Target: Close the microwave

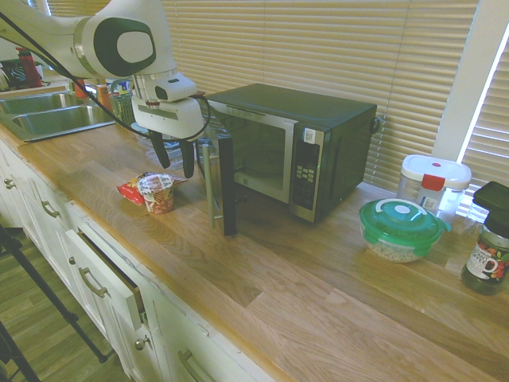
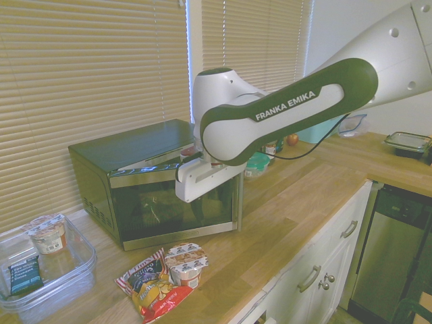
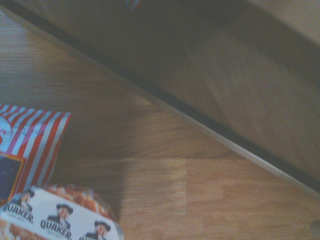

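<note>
The black microwave stands on the wooden counter with its glass door swung wide open, edge-on in the first exterior view. The steel bar handle faces left. My gripper hangs open just left of the door's outer face, close to the handle, with nothing between its fingers. In the second exterior view the door faces the camera and my arm crosses in front of it. The wrist view shows the door's lower edge running diagonally above the counter.
An oatmeal cup and a red snack bag lie below the gripper. A green-lidded bowl, a white container and a jar sit right of the microwave. The sink is far left; a drawer stands ajar.
</note>
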Motion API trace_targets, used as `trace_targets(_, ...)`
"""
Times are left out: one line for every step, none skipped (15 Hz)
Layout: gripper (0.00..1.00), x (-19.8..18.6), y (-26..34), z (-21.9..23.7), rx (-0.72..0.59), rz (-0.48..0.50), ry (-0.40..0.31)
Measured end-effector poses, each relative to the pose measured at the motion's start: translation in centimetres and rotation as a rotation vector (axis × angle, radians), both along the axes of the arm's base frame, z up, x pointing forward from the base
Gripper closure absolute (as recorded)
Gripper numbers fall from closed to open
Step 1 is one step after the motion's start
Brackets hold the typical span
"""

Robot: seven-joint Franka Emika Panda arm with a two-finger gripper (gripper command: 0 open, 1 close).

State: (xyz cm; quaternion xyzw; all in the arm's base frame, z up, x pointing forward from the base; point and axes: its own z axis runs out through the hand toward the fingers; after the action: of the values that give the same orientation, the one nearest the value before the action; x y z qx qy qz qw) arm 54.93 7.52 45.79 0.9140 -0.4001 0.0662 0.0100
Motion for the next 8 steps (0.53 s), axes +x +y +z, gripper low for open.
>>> trace_targets(0.0,0.8,-0.3,0.1,0.003,-0.008,0.003)
trace_targets(0.0,1.8,-0.6,0.3,0.006,-0.019,0.002)
trace_targets(0.0,2.8,-1.0,0.5,0.009,-0.028,0.003)
trace_targets(0.0,3.7,-1.4,0.9,0.012,-0.038,0.003)
trace_targets(0.0,4.7,-1.9,1.2,0.014,-0.049,0.001)
trace_targets(0.0,5.6,-2.4,1.7,0.017,-0.061,0.001)
trace_targets(0.0,6.6,-3.1,2.2,0.02,-0.075,0.002)
trace_targets(0.0,7.5,-3.8,2.6,0.024,-0.084,0.004)
